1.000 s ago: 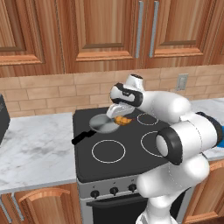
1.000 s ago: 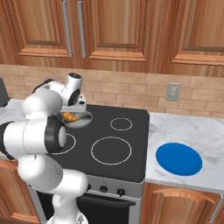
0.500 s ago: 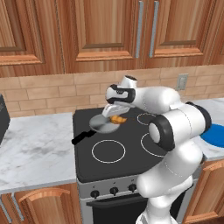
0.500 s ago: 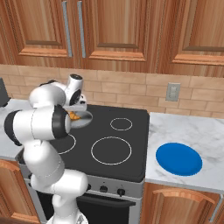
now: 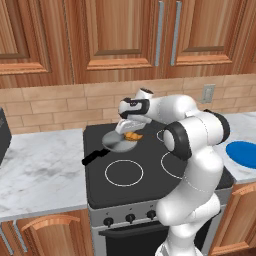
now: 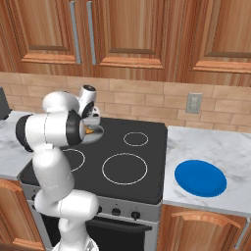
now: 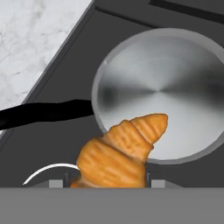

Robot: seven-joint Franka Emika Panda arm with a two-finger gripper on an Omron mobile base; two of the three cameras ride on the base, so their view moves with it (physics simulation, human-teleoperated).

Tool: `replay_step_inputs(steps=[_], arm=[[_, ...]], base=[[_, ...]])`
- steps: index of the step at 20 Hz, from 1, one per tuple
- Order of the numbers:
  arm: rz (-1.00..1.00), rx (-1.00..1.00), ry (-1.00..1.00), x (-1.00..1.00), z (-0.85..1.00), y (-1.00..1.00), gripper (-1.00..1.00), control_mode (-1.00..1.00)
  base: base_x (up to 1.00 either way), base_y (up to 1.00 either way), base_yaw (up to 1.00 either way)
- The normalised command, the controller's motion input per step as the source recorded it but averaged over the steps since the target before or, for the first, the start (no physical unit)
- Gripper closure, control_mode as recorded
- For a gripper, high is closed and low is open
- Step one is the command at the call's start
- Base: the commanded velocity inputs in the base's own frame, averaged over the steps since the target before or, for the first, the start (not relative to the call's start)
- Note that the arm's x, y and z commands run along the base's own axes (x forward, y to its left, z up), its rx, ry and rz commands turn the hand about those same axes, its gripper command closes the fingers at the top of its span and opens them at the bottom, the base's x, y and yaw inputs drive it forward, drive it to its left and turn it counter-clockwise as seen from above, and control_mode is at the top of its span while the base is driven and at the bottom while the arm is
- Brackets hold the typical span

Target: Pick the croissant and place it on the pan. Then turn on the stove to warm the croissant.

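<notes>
The golden-orange croissant (image 7: 120, 151) sits between my gripper's (image 7: 107, 183) fingertips, and the gripper is shut on it. It hangs just above the rim of the round grey pan (image 7: 162, 94), partly over the bowl and partly outside it. The pan's black handle (image 7: 43, 109) points away to one side. In the left base view the gripper (image 5: 128, 130) holds the croissant (image 5: 133, 136) at the right rim of the pan (image 5: 112, 144), on the back-left burner of the black stove (image 5: 100, 190). From the right base view the croissant (image 6: 88, 130) peeks out beside my arm.
A row of black knobs (image 5: 130, 218) lines the stove's steel front. A flat blue plate (image 6: 200, 177) lies on the marble counter to the right. Three white burner rings are bare. Wooden cabinets hang above the brick backsplash.
The arm has swung a little to the left with the croissant, bringing it from right of the pan to the pan's rim. The pan has not moved.
</notes>
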Motion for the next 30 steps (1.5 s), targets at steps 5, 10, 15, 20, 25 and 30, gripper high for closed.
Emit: replay_step_inputs(steps=[5,10,15,20,25,30], arm=[[0.0,0.0,0.0,0.28,-0.23,0.0,1.0,-1.0],[0.0,0.0,0.0,0.28,-0.2,0.0,1.0,-1.0],[0.0,0.0,0.0,0.21,-0.13,0.0,1.0,-1.0],[0.0,0.0,0.0,0.22,-0.14,0.14,1.0,-1.0],[0.0,0.0,0.0,0.21,-0.22,0.27,1.0,-1.0],[0.0,0.0,0.0,0.2,-0.29,0.06,1.0,-1.0]], base=[[0.0,0.0,0.0],[0.0,0.0,0.0],[0.0,0.0,0.0],[0.0,0.0,0.0],[0.0,0.0,0.0],[0.0,0.0,0.0]])
